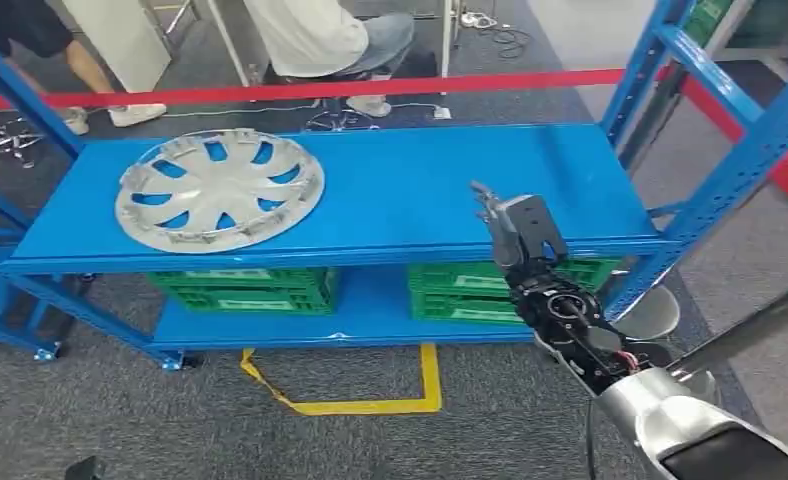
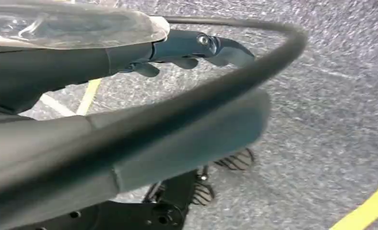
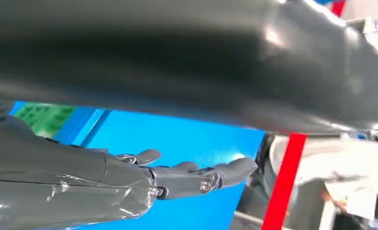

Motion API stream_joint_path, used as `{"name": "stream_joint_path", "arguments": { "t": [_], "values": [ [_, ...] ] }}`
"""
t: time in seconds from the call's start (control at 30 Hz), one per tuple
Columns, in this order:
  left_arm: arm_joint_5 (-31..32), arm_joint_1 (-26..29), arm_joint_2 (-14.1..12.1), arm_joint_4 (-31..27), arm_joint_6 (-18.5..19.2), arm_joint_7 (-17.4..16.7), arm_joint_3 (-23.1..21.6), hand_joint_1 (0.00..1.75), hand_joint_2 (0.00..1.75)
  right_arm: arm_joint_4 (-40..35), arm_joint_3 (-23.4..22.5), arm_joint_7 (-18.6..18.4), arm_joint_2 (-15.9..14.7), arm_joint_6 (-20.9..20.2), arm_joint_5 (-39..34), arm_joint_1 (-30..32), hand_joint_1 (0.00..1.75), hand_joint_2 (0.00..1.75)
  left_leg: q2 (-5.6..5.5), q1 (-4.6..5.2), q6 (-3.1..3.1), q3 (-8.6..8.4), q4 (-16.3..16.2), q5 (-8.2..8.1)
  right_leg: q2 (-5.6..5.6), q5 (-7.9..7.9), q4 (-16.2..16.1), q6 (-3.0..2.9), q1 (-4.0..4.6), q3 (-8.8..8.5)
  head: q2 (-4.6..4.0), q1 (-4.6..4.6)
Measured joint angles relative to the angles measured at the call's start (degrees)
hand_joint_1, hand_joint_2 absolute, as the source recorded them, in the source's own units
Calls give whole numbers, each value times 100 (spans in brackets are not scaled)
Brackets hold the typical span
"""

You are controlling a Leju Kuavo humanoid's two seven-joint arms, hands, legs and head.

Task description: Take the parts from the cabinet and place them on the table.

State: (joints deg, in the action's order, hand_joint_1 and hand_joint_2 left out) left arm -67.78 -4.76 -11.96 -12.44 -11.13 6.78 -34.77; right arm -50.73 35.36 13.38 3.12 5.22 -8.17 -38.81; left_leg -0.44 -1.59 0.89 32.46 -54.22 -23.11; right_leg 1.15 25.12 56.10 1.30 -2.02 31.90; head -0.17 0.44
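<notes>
1. Silver plastic hubcap (image 1: 220,189) lies flat on the blue shelf's (image 1: 420,180) left half.
2. It is probably light, stiff, slick; gripping the rim or a spoke opening seems best.
3. Right hand (image 1: 518,232) hovers well apart, fingers extended, holding nothing.
4. Left hand (image 2: 187,50) hangs empty over carpet.

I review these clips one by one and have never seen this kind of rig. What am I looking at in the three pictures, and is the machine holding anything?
This is a humanoid robot with two arms and fingered hands. The wide picture comes from its head, looking down at a blue shelf rack. A silver wheel cover lies on the upper shelf; green crates sit below. The right hand reaches over the shelf's edge, fingers apart, holding nothing. The other two pictures come from cameras at the wrists. The right wrist view shows that same right hand above the blue shelf. The left wrist view shows the left hand hanging over grey carpet, also holding nothing. People sit behind a red barrier tape.
</notes>
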Motion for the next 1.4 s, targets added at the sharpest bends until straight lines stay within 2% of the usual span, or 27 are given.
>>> {"name": "stream_joint_path", "arguments": {
  "t": [0.1,0.17,0.2,0.23,0.27,0.3,0.33,0.6,0.87,1.4],
  "values": [
    [9,-16,-2,2,2,4,0,0,0,-81,-26,-37,-39,22,4,24,0,0,8,-6,-33,-30,59,23,20,3,0,-26,20,7,0,-129],
    [15,-19,0,0,15,13,0,0,0,-129,-37,-50,-74,33,7,55,0,0,10,-18,-18,-34,87,31,18,13,1,-85,44,7,0,-184],
    [18,-19,0,2,17,13,0,0,0,-155,-48,-50,-90,33,7,77,0,0,10,-26,-4,-35,96,31,15,13,1,-87,52,7,0,-199],
    [20,-18,2,2,24,15,0,0,0,-179,-61,-52,-103,39,7,95,0,0,10,-35,39,-35,104,36,13,11,2,-97,61,9,0,-212],
    [26,-18,2,2,24,15,0,0,0,-199,-68,-52,-118,39,7,110,0,0,11,-47,120,-36,117,37,10,11,3,-110,73,12,0,-221],
    [28,-18,2,0,24,15,0,0,0,-210,-74,-55,-129,39,9,117,0,0,11,-63,232,-36,127,43,9,13,4,-117,82,17,0,-229],
    [33,-18,2,2,26,15,0,0,0,-225,-81,-59,-140,39,11,125,0,0,11,-70,267,-33,128,39,8,11,4,-121,87,20,0,-225],
    [103,-18,9,2,81,15,-9,0,0,-288,-118,-96,-210,61,24,162,0,0,10,-51,259,-13,95,34,-1,3,-5,-110,78,11,0,-184],
    [212,-21,0,2,133,15,-98,0,0,-568,-214,-317,-380,155,186,409,0,0,10,-48,241,-6,76,22,-7,-3,-16,-100,64,1,0,-157],
    [238,-21,0,2,142,15,-247,0,0,-957,-310,-450,-566,221,247,610,0,0,10,-46,238,-5,76,20,-7,-3,-16,-99,61,1,0,-149]
  ]
}}
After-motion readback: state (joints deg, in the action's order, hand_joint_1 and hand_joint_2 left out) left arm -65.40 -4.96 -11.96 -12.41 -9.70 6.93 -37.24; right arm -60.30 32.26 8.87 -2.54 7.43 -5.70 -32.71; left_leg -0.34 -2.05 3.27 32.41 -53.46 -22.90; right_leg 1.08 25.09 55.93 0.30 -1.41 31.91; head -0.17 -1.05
